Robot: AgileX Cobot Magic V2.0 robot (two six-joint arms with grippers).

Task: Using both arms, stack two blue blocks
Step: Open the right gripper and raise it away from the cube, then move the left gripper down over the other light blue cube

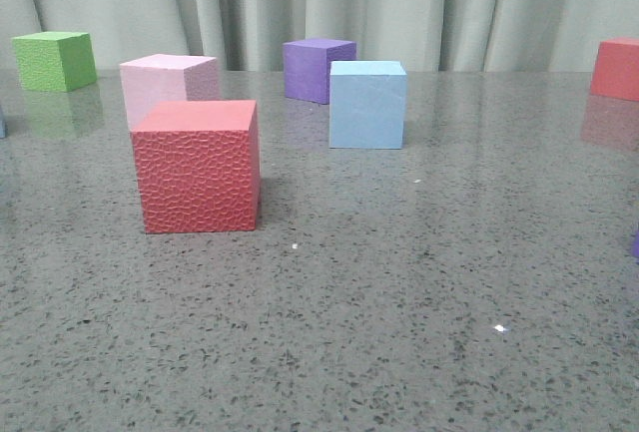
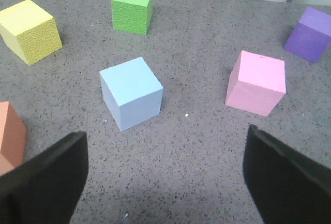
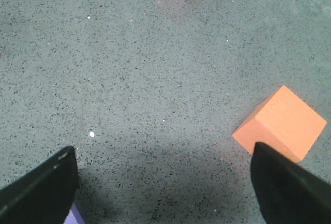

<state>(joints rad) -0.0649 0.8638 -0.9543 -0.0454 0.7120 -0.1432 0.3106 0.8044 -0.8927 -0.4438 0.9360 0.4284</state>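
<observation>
Evidently light, soft matte foam, the blue block [image 2: 131, 92] ahead of the wide-open, empty left tool [image 2: 165, 175] warrants gripping across opposite flat sides.

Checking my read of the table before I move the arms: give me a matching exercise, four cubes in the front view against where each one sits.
Things:
1. red textured cube
2. blue block
3. green cube
4. purple cube

Places:
A. far left, back by the curtain
B. just behind the blue block, to its left
C. nearest the camera, left of centre, in front of the pink cube
D. near the middle of the table, right of the pink cube

Pairs: 1-C, 2-D, 3-A, 4-B
</observation>
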